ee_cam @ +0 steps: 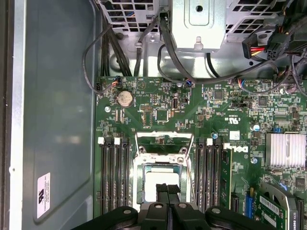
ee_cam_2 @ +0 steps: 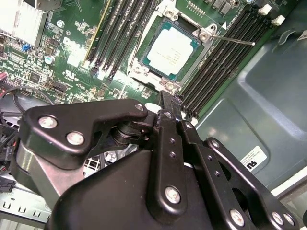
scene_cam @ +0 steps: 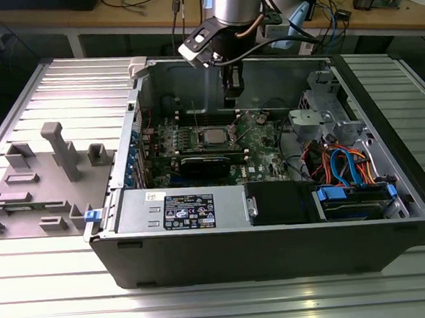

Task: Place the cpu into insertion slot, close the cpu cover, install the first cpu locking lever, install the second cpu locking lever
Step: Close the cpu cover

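The cpu [scene_cam: 213, 136] [ee_cam_2: 169, 50] [ee_cam: 154, 183] lies flat in the insertion slot [ee_cam_2: 138, 70] on the green motherboard inside the open computer case. The silvery cpu cover [ee_cam_2: 206, 34] [ee_cam: 142, 177] stands open, tilted up off the chip. A thin wire locking lever [ee_cam_2: 236, 40] juts from the socket's corner across the memory slots. My gripper [scene_cam: 230, 103] [ee_cam_2: 165, 98] [ee_cam: 168, 188] hangs just above the board beside the socket. Its fingers are shut together with nothing between them.
A black graphics card [scene_cam: 211, 161] sits just in front of the socket. The power supply [scene_cam: 180, 209], a metal drive cage [scene_cam: 327, 113] and loose cables [scene_cam: 346, 167] crowd the case. Memory slots [ee_cam: 112, 177] flank the socket. Grey fixtures [scene_cam: 57, 153] stand at the exterior view's left.
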Robot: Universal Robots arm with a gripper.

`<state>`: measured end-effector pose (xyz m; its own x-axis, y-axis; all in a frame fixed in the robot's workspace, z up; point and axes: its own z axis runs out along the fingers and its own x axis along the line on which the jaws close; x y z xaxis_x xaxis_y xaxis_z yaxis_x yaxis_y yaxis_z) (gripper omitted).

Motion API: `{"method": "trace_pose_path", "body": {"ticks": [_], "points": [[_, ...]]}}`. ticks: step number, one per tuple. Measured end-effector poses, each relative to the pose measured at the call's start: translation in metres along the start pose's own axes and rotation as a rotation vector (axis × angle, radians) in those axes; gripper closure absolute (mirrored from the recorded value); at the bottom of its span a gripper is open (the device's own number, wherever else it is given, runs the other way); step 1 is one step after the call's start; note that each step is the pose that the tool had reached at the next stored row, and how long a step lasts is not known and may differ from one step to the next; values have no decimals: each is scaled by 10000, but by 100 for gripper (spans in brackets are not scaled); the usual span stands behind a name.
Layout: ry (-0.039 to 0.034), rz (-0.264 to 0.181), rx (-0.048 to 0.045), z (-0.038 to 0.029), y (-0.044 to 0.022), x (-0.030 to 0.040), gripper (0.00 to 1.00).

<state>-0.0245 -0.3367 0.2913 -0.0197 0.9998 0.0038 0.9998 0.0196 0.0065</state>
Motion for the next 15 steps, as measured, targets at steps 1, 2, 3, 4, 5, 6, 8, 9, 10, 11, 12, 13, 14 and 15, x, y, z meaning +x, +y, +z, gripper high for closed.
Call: {"method": "trace_pose_path", "body": {"ticks": [1, 2, 3, 4, 5, 6, 8, 9, 10, 11, 12, 13, 14, 15], "points": [[0, 0, 0, 0, 1, 0, 89], [0, 0, 0, 0, 5, 0, 89], [0, 0, 0, 0, 10, 0, 89], [0, 0, 0, 0, 12, 0, 89], [0, 0, 0, 0, 13, 0, 89], [0, 0, 0, 0, 15, 0, 89], [0, 0, 0, 0, 21, 0, 89], [0, 0, 0, 0, 24, 0, 89], [0, 0, 0, 0, 25, -1, 89], [0, 0, 0, 0, 26, -1, 89], [0, 0, 0, 0, 28, -1, 89], [0, 0, 0, 0, 29, -1, 89], [0, 0, 0, 0, 32, -1, 89], [0, 0, 0, 0, 33, -1, 89]]}}
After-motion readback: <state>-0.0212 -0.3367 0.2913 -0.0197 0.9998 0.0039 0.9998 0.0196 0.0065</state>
